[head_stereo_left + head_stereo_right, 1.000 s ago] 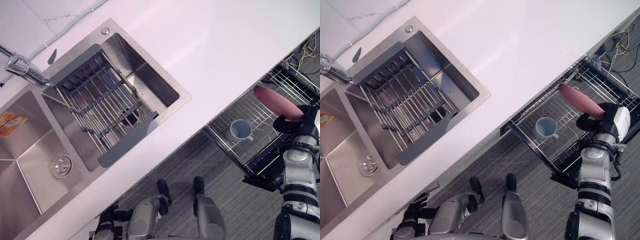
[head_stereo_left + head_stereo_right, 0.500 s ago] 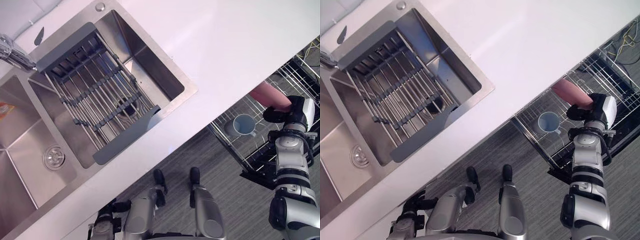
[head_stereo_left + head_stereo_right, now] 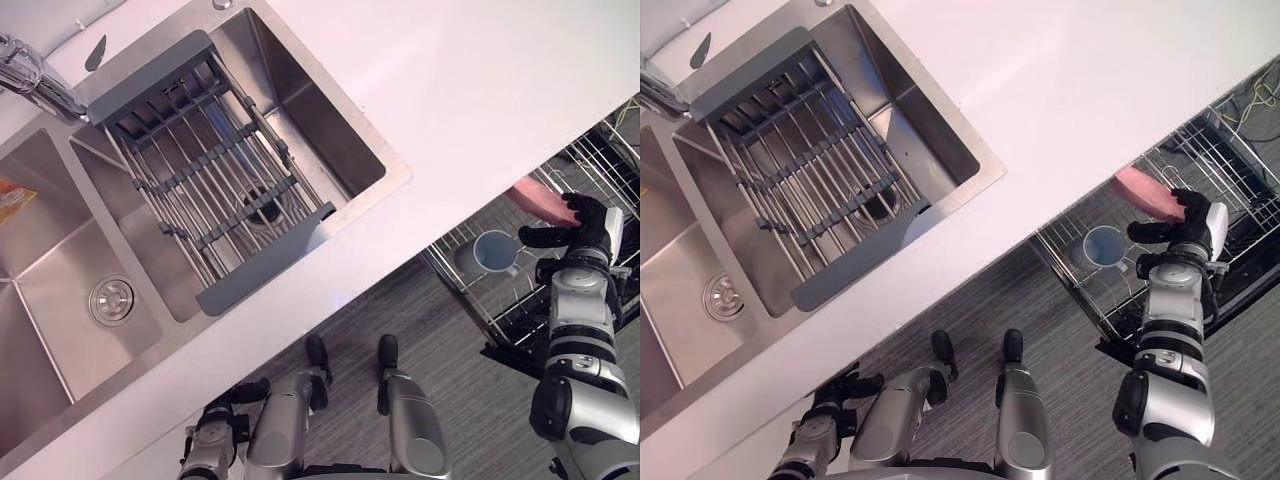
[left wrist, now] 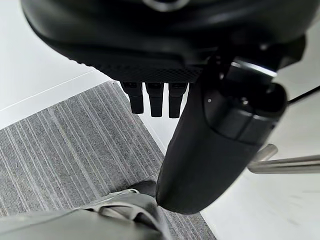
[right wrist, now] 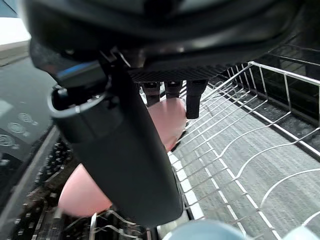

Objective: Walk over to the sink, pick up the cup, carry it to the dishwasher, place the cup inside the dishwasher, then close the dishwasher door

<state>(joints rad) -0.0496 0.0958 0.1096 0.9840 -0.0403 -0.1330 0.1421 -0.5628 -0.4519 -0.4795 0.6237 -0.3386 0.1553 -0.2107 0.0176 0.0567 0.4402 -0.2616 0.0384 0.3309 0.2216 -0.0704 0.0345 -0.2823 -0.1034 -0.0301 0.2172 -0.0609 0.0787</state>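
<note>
One pale blue round cup (image 3: pixel 489 251) sits upright in the dishwasher's wire rack (image 3: pixel 456 292). Right hand (image 3: pixel 578 222) just beside it, fingers apart, empty, by a pink plate (image 3: pixel 535 199). Left hand (image 3: pixel 215 432) low, fingers relaxed.

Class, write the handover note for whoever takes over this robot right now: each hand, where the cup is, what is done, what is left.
Right hand: open, holding nothing, at the pink plate in the dishwasher rack; whether it touches the plate is unclear.
Left hand: open, idle, low at the robot's side.
Cup: opening up in the rack, beside the right hand, apart from its fingers.
Done: cup is in the dishwasher.
Left: draw the right hand clear, push the pulled-out rack in, close the door.
</note>
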